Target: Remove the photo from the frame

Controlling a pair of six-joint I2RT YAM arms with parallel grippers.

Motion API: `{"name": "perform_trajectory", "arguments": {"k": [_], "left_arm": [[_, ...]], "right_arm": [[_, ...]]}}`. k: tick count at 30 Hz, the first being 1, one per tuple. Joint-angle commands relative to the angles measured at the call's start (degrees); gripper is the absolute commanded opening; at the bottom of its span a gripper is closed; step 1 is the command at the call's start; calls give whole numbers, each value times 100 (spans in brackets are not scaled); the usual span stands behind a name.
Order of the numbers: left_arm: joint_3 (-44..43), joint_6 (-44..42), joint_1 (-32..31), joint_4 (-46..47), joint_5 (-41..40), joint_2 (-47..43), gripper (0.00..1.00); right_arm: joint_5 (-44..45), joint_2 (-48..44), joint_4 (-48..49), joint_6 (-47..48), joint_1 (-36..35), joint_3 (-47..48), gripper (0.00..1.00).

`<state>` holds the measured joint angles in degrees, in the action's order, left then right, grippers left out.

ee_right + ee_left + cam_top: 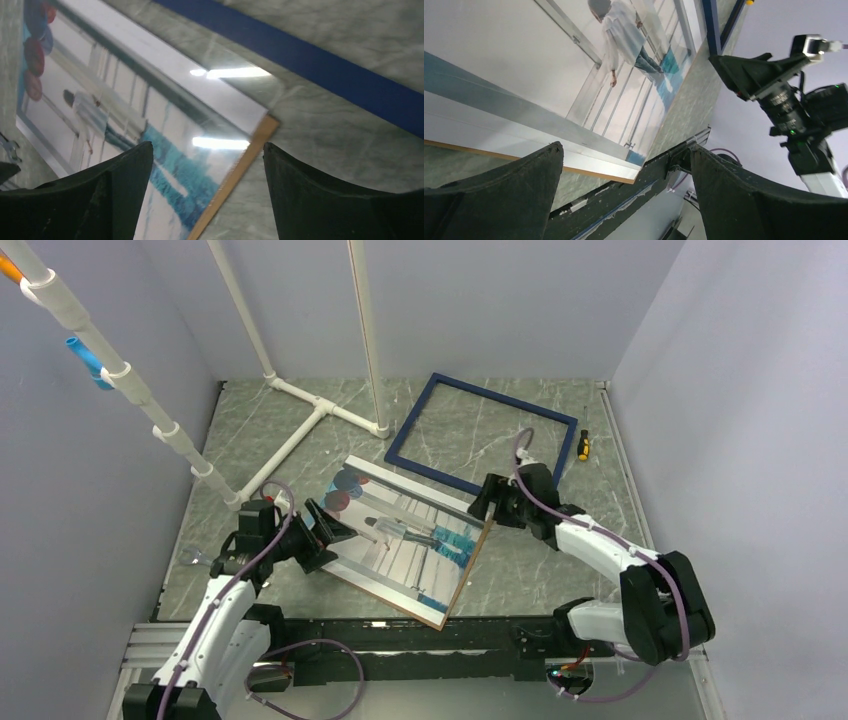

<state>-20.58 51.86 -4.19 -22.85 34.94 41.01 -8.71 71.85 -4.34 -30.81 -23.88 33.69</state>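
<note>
The photo lies face up on a brown backing board in the middle of the table, out of the frame. The navy frame lies empty behind it at the back right. My left gripper is open at the photo's left edge; its wrist view shows the photo and board edge just past the open gripper. My right gripper is open at the photo's right corner. In its wrist view the open gripper has the photo and board edge between its fingers, and the frame beyond.
A white pipe structure stands at the back left. A yellow-handled screwdriver lies to the right of the frame. Grey walls close in three sides. A black rail runs along the near edge.
</note>
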Motion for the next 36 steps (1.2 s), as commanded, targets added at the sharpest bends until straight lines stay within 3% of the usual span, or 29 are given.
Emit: {"name": "perform_trajectory", "arguments": {"k": [1, 4, 11, 21, 36], "left_arm": [[96, 113, 17, 527, 435, -14, 99], [49, 56, 23, 464, 442, -9, 99], [-101, 33, 23, 256, 350, -204, 99], [-211, -9, 19, 70, 305, -264, 99], [-269, -144, 23, -187, 231, -427, 99]], "right_arm": [[-835, -127, 1034, -549, 694, -519, 78], [-883, -9, 1500, -743, 910, -737, 68], [-706, 627, 2516, -900, 1118, -962, 63], [-519, 1240, 3094, -870, 1168, -912, 60], [-924, 1214, 4449, -1175, 1198, -1365, 26]]}}
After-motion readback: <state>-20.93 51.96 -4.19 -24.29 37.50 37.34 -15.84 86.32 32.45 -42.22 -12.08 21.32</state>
